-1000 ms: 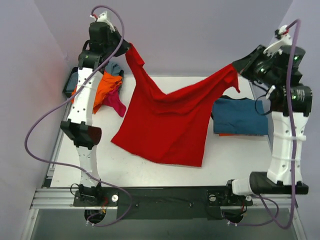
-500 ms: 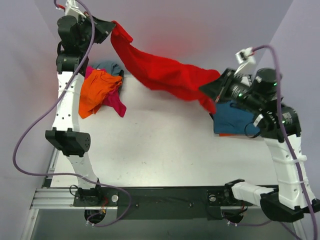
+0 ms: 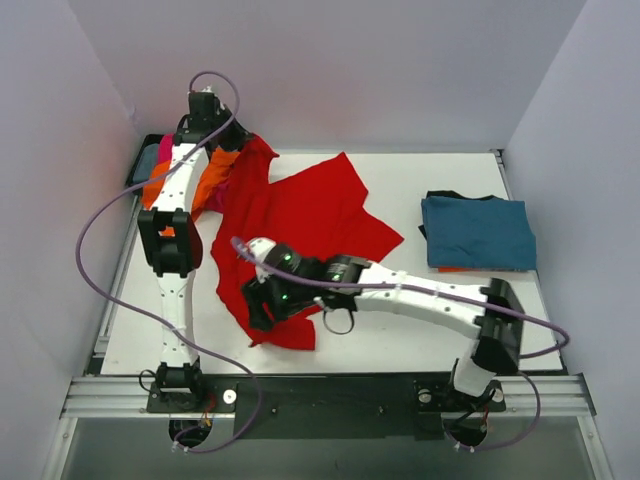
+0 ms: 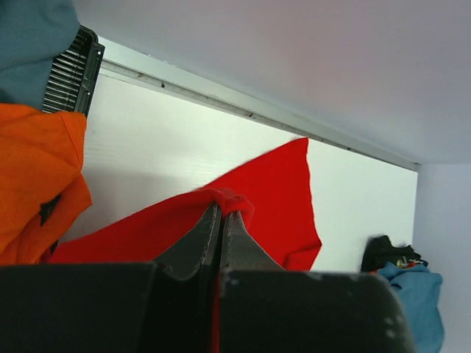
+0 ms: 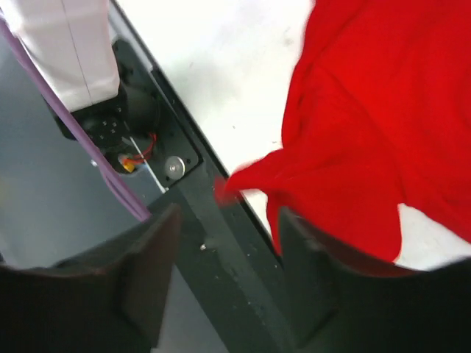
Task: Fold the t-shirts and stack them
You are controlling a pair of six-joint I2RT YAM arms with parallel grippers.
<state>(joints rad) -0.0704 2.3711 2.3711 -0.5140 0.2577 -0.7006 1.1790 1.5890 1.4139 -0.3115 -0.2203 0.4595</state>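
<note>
My left pincer (image 4: 221, 211) pinches the bright red cloth t-shirt (image 4: 280, 191) (its far edge); my right pincer (image 5: 229, 215) is spread wide at its near hem.

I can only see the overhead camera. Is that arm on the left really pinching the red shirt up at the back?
Observer: Yes. Its wrist camera shows the left gripper shut tight on a fold of the red shirt.
Visitor: And the arm stretched across the front?
Observer: Its wrist camera shows the right gripper wide open. A corner of the shirt sits in the gap and does not look clamped.
</note>
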